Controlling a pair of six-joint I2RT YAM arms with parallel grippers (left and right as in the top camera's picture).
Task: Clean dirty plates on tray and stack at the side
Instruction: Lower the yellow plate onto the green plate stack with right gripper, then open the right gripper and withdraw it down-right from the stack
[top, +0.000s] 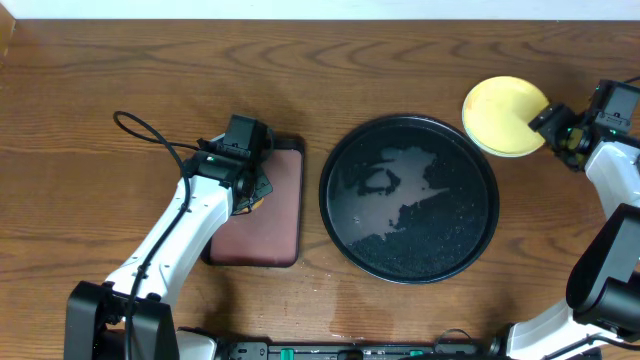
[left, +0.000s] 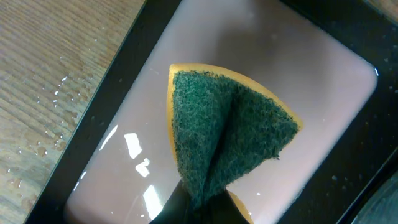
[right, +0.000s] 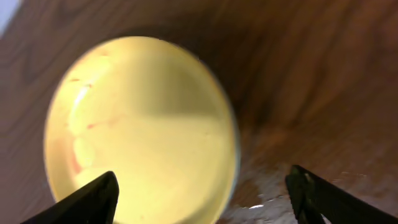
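Your right gripper (right: 204, 190) stands wide open, its two dark fingers (right: 93, 199) spread far apart and clamping nothing. The yellow plate (right: 140, 130) lies flat on the tabletop (right: 311, 93) just ahead of it. In the wrist view, the finger on the left overlaps the plate's near edge and the other hangs over bare wood beside the plate. That one does not touch the plate, but you cannot tell from here whether the finger on the left does. Faint reddish streaks show on the plate's left part.

From overhead, the right gripper (top: 555, 125) sits at the plate's right edge. The plate (top: 500, 115) rests just off the upper right rim of the black tray (top: 327, 205); whether the two touch is unclear. The tray's floor shows wet, shiny patches.

Well apart on the other side, your left gripper (left: 199, 208) is closed on a sponge (left: 230, 137), pinching it so that the green scouring face folds and the yellow edge shows behind. It holds the sponge over the maroon tray (left: 298, 56), which lies just left of the black tray.
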